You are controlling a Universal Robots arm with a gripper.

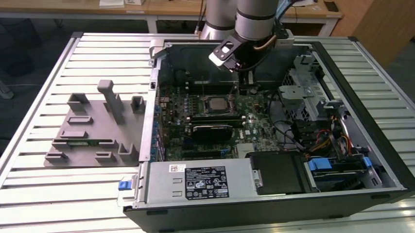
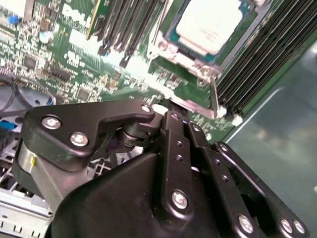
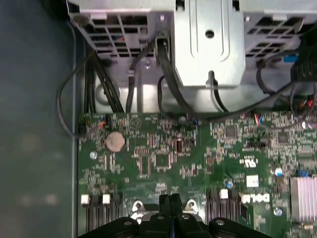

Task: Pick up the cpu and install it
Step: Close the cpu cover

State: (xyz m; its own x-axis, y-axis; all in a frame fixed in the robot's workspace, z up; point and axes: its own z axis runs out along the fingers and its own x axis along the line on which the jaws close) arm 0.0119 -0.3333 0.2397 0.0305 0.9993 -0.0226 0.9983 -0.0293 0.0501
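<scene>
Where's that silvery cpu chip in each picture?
Exterior view: cpu on the green motherboard, the exterior view's left of the tool.
Second wrist view: cpu in its socket beyond the tool.
First wrist view: same motherboard, the shared landmark.

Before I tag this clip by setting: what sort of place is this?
Likely a robotics lab or workshop for computer assembly: an open computer case sits on a slatted metal table, a grey holder tray lies beside it, and wooden desks stand behind.
</scene>
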